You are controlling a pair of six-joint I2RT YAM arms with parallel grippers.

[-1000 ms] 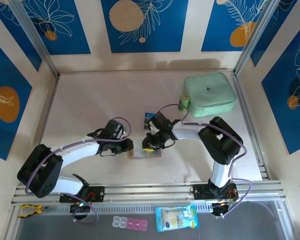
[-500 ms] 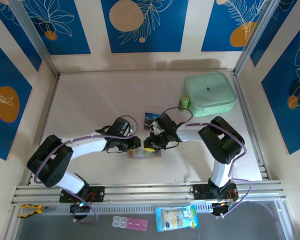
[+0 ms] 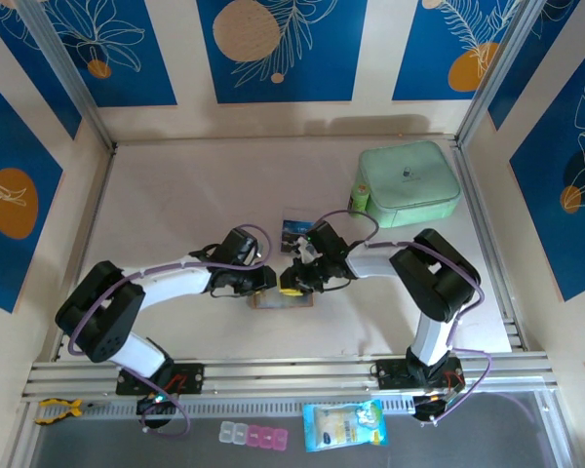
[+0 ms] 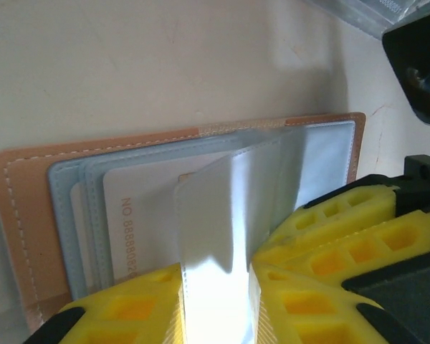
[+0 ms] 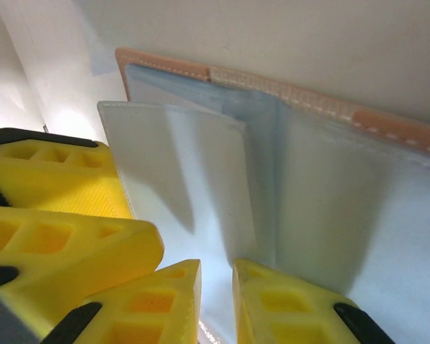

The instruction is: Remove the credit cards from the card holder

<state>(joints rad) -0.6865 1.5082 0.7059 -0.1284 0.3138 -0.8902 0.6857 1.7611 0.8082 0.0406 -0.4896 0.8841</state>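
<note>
The tan card holder (image 3: 283, 301) lies open on the table between both grippers, its grey pockets up (image 4: 93, 147) (image 5: 287, 89). My left gripper (image 3: 265, 281) (image 4: 215, 301) is part open around a grey inner leaf of the holder, which stands upright between its yellow fingers. A white credit card (image 4: 143, 201) with printed digits sits in a pocket behind that leaf. My right gripper (image 3: 294, 281) (image 5: 216, 301) meets it from the other side, its jaws nearly together on the holder's near edge. A dark blue credit card (image 3: 294, 231) lies on the table just beyond.
A mint-green zip case (image 3: 408, 183) stands at the back right with a small green thing (image 3: 356, 203) at its left side. Pill boxes (image 3: 253, 435) and a blue packet (image 3: 343, 426) lie in front of the rail.
My left gripper has moved a little to the right at the card holder. The right gripper has stayed at the holder.
</note>
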